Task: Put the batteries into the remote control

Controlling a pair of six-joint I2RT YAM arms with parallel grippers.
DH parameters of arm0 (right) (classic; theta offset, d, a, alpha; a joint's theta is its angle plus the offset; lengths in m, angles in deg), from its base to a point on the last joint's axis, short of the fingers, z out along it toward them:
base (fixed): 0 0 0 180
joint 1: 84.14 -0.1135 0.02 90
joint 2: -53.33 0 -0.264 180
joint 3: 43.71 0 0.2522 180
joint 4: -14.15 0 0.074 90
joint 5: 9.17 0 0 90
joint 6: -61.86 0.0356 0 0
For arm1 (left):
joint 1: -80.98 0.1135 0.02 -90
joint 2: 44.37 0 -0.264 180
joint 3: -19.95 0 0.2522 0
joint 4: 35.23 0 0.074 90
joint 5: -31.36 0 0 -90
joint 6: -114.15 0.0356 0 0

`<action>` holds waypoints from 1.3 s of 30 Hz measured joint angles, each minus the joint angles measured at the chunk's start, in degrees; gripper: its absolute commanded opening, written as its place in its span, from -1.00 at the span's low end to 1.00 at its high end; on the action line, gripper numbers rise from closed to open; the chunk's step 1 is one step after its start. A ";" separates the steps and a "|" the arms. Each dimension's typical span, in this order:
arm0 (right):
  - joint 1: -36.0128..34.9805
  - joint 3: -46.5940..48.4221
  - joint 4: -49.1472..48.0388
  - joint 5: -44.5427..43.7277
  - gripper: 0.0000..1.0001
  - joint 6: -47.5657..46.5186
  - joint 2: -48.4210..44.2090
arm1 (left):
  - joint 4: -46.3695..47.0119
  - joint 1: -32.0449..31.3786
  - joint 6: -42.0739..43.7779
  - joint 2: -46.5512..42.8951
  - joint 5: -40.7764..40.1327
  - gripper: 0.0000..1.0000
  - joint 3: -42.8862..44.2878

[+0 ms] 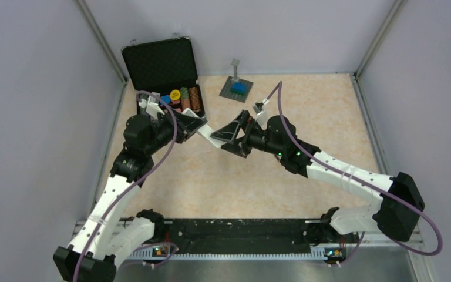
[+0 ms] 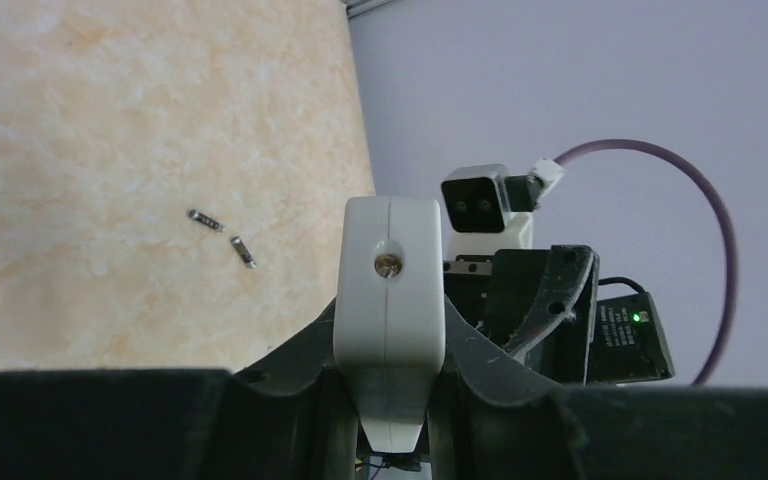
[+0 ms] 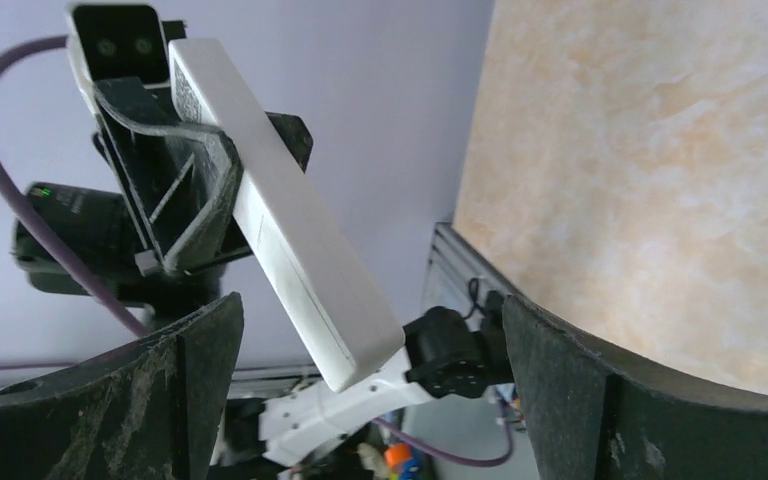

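The white remote control is held above the table in my left gripper, whose fingers are shut on its sides; I see it end-on. In the top view the remote sticks out from my left gripper toward my right gripper. In the right wrist view the remote has its free end between the open jaws of my right gripper, touching neither finger. Two batteries lie side by side on the table, apart from both grippers. They are mostly hidden in the top view.
An open black case with coloured pieces stands at the back left. A grey plate with a blue block sits at the back centre. Grey walls close in the left, right and back sides.
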 measured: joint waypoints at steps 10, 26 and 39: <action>0.00 -1.40 -16.17 2.25 0.63 12.85 3.48 | 3.89 0.00 -4.22 -1.73 -0.07 -1.00 -0.87; 0.00 -1.42 -17.38 2.67 0.00 14.56 6.14 | 4.37 0.00 -13.25 -4.87 -3.91 -1.00 -4.02; 0.00 -3.48 -17.70 3.41 -0.37 14.80 5.62 | -2.56 -0.44 -17.09 -6.99 -10.27 -1.00 -4.76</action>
